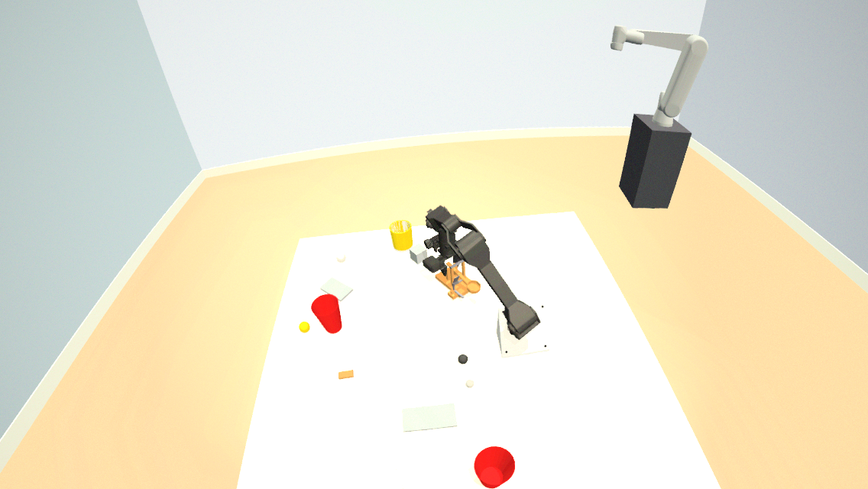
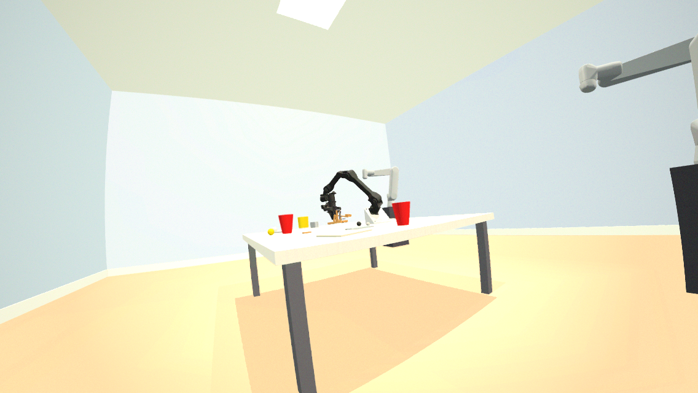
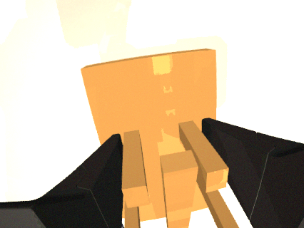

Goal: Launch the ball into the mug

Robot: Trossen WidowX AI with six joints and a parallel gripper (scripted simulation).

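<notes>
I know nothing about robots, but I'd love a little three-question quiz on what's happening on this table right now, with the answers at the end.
1. True or false: the gripper is shut on the orange catapult.
2. How many red cups stand on the white table?
A) one B) two C) three
3. Fill in: the yellow mug stands near the table's ____ edge, far from the arm's base, as seen from the top view.

Key
1. True: the black fingers press the catapult's frame from both sides.
2. B: one red cup near the yellow ball, another red cup at the near edge.
3. Far.
</notes>
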